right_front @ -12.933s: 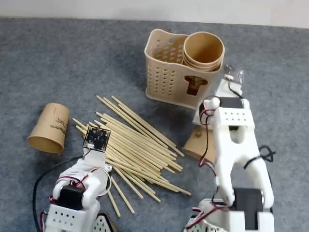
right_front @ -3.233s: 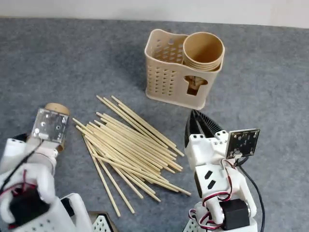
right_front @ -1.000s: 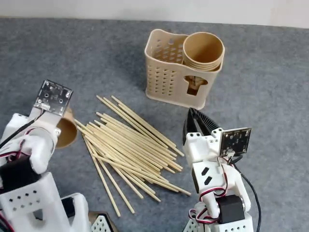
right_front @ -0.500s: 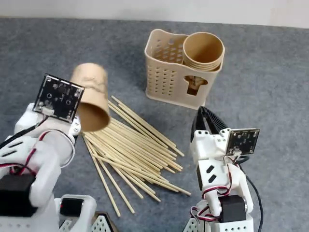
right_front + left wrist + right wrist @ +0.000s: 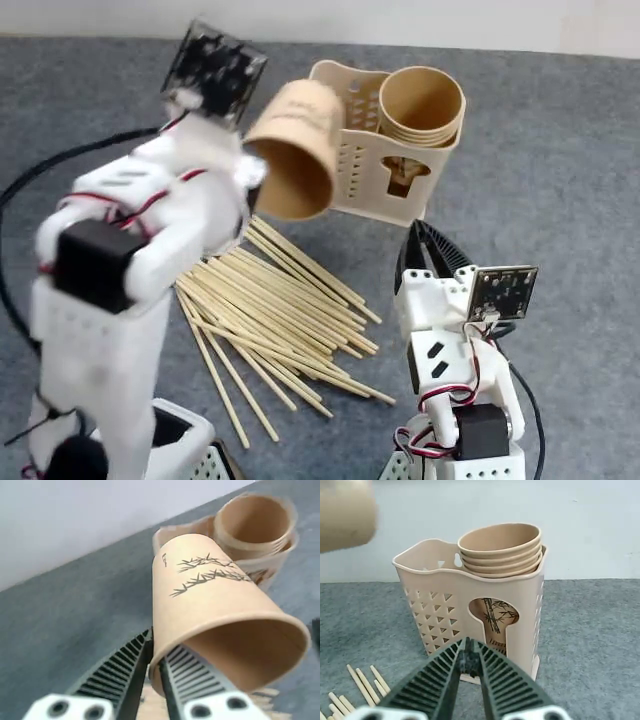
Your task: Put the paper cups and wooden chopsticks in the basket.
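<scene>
No writing is legible (paper cup point(image 5: 215, 605) included).
</scene>
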### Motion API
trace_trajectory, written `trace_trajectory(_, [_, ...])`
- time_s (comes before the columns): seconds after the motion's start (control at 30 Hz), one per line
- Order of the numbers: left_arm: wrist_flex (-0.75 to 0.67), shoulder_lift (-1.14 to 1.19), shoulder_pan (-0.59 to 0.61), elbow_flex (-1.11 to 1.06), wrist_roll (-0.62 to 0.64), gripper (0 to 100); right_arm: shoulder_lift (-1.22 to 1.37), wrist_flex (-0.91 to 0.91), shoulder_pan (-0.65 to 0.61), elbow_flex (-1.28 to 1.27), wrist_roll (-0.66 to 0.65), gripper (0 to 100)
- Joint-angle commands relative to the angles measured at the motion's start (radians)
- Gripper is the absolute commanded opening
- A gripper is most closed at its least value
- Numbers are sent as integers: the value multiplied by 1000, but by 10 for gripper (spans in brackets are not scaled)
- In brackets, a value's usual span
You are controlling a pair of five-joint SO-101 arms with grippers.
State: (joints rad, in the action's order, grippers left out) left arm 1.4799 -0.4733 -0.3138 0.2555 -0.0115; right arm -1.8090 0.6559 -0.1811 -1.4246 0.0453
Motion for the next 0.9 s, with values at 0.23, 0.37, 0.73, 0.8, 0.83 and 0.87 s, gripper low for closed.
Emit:
trace_trajectory(0.23, [-167, 205, -168, 173, 77, 5, -13, -22, 7, 7, -6, 6])
trace_trajectory(0.37, [-261, 278, -176, 173, 77, 6, -13, -22, 4, 7, -9, 6])
trace_trajectory(0.73, [-440, 438, -151, 174, 74, 8, -13, -22, 4, 7, -11, 6])
trace_trajectory(0.8, [-479, 455, -142, 174, 74, 23, -13, -22, 4, 7, -11, 6])
trace_trajectory(0.83, [-496, 464, -140, 174, 75, 50, -13, -22, 2, 7, -11, 6])
trace_trajectory(0.87, [-506, 470, -140, 174, 75, 86, -13, -22, 2, 7, -11, 6])
